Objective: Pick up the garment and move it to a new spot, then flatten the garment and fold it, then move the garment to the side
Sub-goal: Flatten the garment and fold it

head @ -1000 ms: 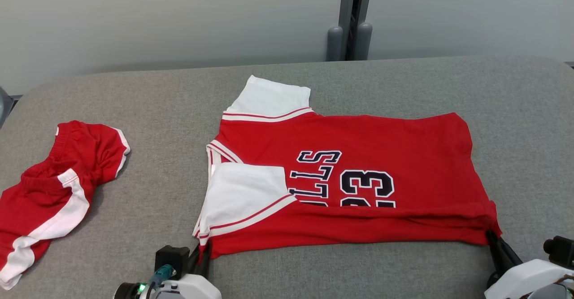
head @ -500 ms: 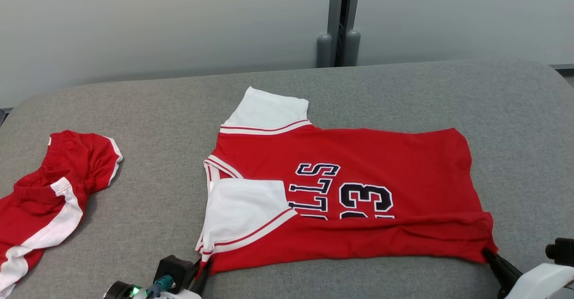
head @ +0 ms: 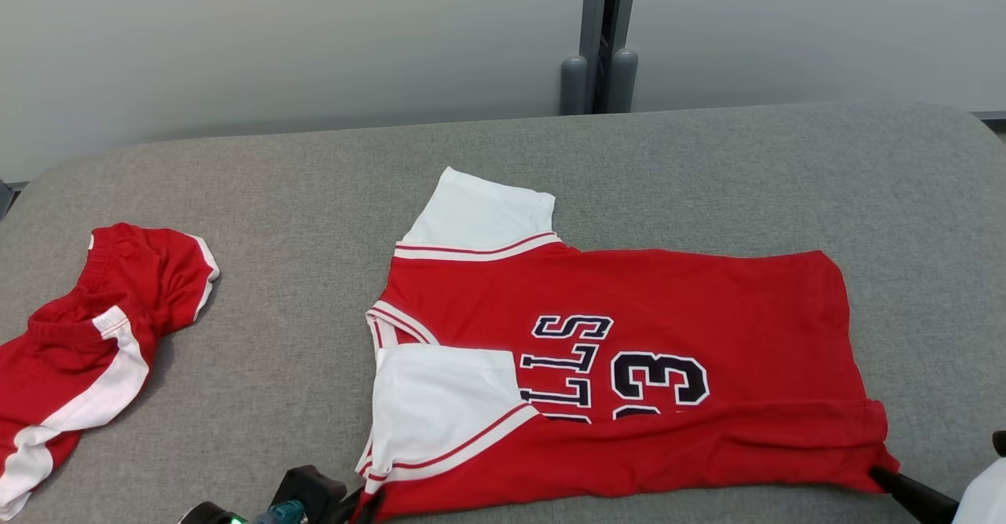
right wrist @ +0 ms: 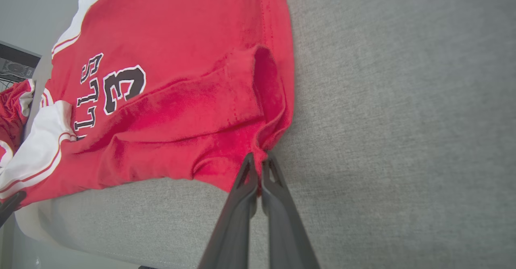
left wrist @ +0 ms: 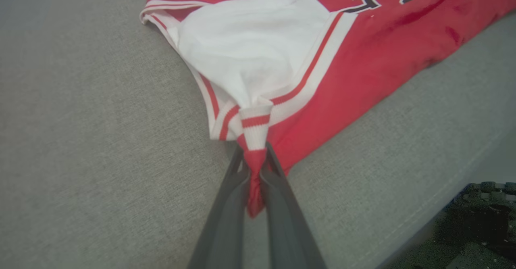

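Observation:
A red jersey (head: pixel 668 296) with white sleeves and dark lettering lies on the grey padded table (head: pixel 299 194), its near long edge folded up over the numbers. My left gripper (left wrist: pixel 254 156) is shut on the jersey's (left wrist: pixel 363 43) near left corner, by the white sleeve (left wrist: pixel 250 47); at the head view's bottom edge this gripper (head: pixel 363 499) barely shows. My right gripper (right wrist: pixel 260 160) is shut on the jersey's (right wrist: pixel 169 59) near right hem corner, and its dark finger (head: pixel 912 492) pokes in at the head view's lower right.
Red shorts (head: pixel 78 343) with a white stripe lie crumpled at the table's left side. A grey wall with a dark vertical post (head: pixel 601 37) stands behind the table. The table's near edge (right wrist: pixel 80 245) runs just below the jersey.
The jersey sits lower and nearer in the head view, pulled toward me, with both grippers slipping toward the bottom edge. The background has also shifted, so the camera moved too.

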Motion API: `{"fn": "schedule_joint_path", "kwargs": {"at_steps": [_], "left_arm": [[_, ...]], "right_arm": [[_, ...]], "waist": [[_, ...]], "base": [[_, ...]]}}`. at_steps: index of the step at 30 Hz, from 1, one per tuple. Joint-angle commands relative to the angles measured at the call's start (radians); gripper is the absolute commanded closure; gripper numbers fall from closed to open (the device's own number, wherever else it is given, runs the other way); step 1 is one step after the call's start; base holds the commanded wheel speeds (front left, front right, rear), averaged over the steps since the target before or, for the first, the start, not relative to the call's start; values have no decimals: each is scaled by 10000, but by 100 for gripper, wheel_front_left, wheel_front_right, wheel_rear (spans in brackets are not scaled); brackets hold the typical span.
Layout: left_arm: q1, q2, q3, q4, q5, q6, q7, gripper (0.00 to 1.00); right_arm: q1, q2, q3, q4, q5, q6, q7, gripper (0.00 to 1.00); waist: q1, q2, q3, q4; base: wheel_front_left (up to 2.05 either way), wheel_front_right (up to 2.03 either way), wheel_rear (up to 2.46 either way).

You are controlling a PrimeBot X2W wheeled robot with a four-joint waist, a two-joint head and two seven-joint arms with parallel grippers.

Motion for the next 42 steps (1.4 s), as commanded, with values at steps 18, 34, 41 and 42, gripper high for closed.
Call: {"fn": "schedule_joint_path", "kwargs": {"at_steps": [18, 34, 41, 42], "left_arm": [[629, 922, -129, -1398, -396, -44, 1344, 58], [200, 857, 789, -1923, -482, 850, 641, 0], [-268, -247, 1801, -1605, -530, 1898, -1388, 0], [-300, -431, 1903, -1522, -551, 2016, -1687, 0]], "right_arm": [[602, -510, -191, -587, 331, -1, 619, 89], [94, -474, -1112, -161, -828, -1, -820, 0], [-866, 401, -1421, -23, -3473, -1, -3733, 0], [-973, 550, -1471, -64, -3858, -1, -4080, 0]], "waist": [[0, 0, -87, 58], [0, 0, -36, 89], [0, 0, 23, -97], [0, 0, 29, -119]], "base": [[0, 0, 0], [0, 0, 0], [0, 0, 0], [0, 0, 0]]}}
